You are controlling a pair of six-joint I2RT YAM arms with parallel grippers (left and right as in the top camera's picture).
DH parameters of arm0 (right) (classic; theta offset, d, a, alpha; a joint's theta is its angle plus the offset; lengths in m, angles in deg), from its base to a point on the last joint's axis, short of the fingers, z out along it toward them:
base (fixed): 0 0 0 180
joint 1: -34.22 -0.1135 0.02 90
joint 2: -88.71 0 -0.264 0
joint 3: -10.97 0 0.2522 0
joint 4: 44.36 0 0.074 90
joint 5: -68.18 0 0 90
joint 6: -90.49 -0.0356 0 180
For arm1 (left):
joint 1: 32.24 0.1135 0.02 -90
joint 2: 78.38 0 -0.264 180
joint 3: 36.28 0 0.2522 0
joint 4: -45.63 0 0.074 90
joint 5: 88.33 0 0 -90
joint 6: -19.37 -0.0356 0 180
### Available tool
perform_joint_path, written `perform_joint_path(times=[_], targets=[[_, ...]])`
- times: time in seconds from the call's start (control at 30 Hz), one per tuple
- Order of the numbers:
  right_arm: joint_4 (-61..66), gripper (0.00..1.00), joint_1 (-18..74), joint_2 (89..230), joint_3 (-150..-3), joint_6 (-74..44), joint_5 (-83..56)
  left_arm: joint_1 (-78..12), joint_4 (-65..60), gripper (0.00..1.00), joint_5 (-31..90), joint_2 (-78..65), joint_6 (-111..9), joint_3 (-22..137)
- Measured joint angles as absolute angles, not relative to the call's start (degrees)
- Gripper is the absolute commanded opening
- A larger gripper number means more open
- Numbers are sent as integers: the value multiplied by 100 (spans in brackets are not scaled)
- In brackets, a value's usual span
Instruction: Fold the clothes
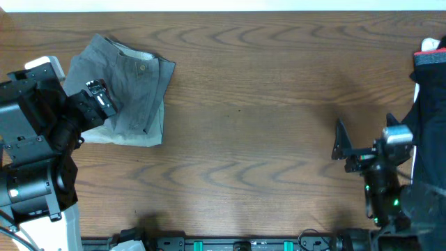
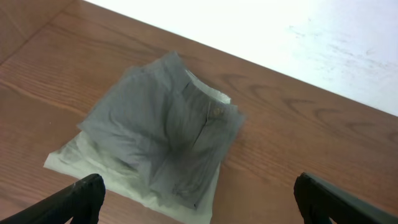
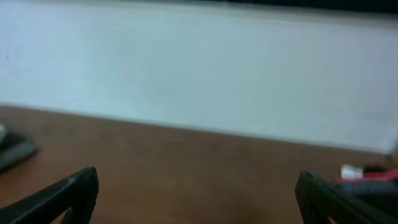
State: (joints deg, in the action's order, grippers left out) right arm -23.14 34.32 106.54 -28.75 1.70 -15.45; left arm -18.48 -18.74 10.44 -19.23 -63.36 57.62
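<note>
Wood table (image 1: 265, 104): grey trousers (image 1: 132, 84) folded atop khaki pair (image 1: 150, 136) at 10 o'clock (prob. finished pile). Left gripper (image 1: 100, 96) hovers there wide open, empty; right gripper (image 1: 340, 143), 3 o'clock, likewise, moving, clear.

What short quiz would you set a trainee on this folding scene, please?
1. True or false: the grey trousers lie on top of the beige trousers.
2. The left gripper is: A) open, B) shut on cloth, C) shut on nothing.
3. Fill in: the ____ gripper is over bare table, well away from both pairs.
Key: 1 true; 2 A; 3 the right gripper.
</note>
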Motion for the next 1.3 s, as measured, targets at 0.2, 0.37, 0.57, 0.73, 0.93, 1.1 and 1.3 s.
perform_joint_path(times=[0.2, 0.37, 0.57, 0.73, 0.93, 1.1, 1.3], targets=[[-3529, 99, 3432, 9845, -1622, 196, -1538, -1848, -1874, 98, 1044, -1923, -6336, 5762], [-4543, 99, 3401, 9552, -597, 207, -1538, -1848, -1872, 98, 1044, -1923, -6336, 5762], [-4504, 99, 3303, 9275, -317, 209, -1534, -1848, -1872, 98, 1044, -1923, -6336, 5762], [-4184, 99, 3290, 9054, -317, 220, -1540, -1848, -1874, 98, 1044, -1923, -6336, 5762], [-3896, 99, 3152, 8958, -317, 225, -1538, -1848, -1872, 98, 1044, -1923, -6336, 5762], [-3535, 99, 3056, 8949, -317, 225, -1534, -1848, -1872, 98, 1044, -1923, -6336, 5762], [-2727, 99, 3056, 8945, -317, 225, -1540, -1848, -1874, 98, 1044, -1923, -6336, 5762]])
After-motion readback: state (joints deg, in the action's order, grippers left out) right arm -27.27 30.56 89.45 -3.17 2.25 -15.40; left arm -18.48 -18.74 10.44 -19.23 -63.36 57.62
